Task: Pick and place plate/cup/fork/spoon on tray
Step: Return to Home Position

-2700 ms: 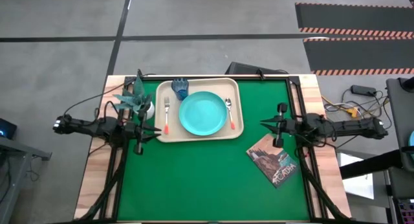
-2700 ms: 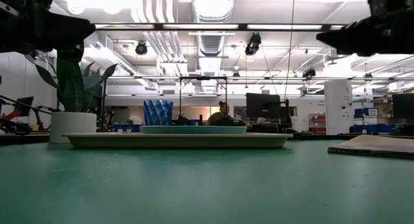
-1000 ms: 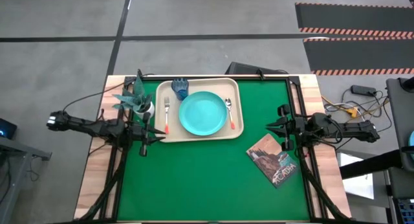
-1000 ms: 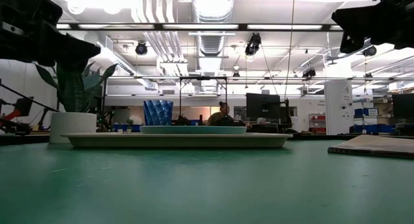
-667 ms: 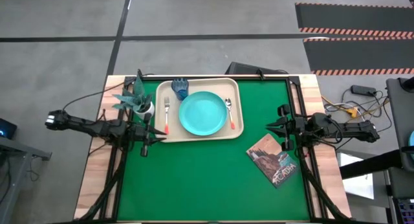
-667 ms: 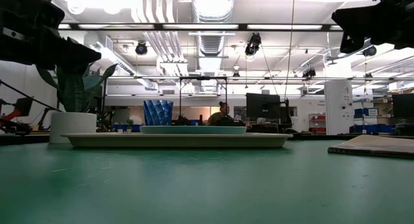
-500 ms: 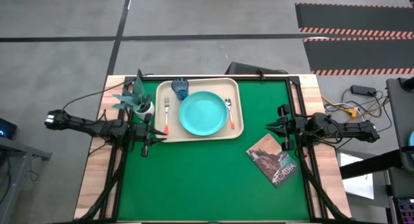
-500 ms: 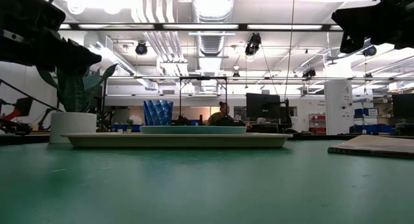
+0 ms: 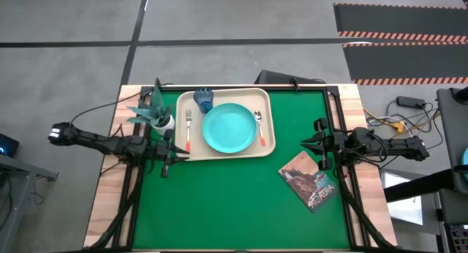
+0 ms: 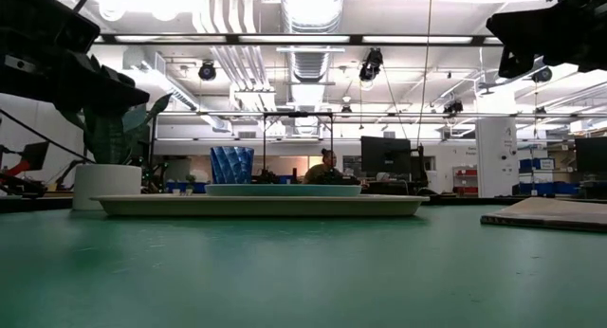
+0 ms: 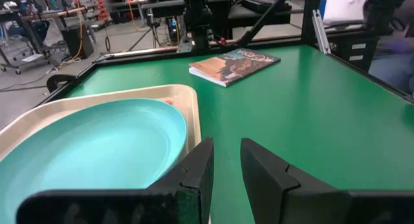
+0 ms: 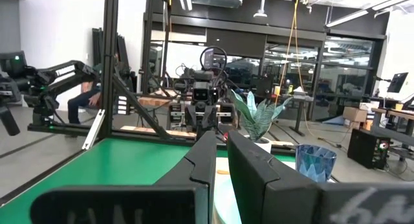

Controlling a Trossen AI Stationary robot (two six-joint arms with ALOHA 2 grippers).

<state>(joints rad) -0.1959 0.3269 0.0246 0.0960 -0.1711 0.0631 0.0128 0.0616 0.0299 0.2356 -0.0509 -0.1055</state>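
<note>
The beige tray lies at the table's far middle. The turquoise plate rests flat in the tray's middle. The dark-blue cup stands upright in the tray's far left corner. The fork lies left of the plate and the spoon right of it, red handle ends toward the near edge. My left gripper hovers at the tray's near left corner, fingers close together and empty, as its wrist view shows. My right gripper hovers right of the tray, shut and empty.
A white pot with a green plant stands left of the tray, close to my left arm. A brown-covered book lies on the green mat near my right gripper. People and equipment show in the room beyond the table.
My left gripper has sunk a little beside the tray's near left corner. Plate, cup, fork and spoon have kept still on the tray.
</note>
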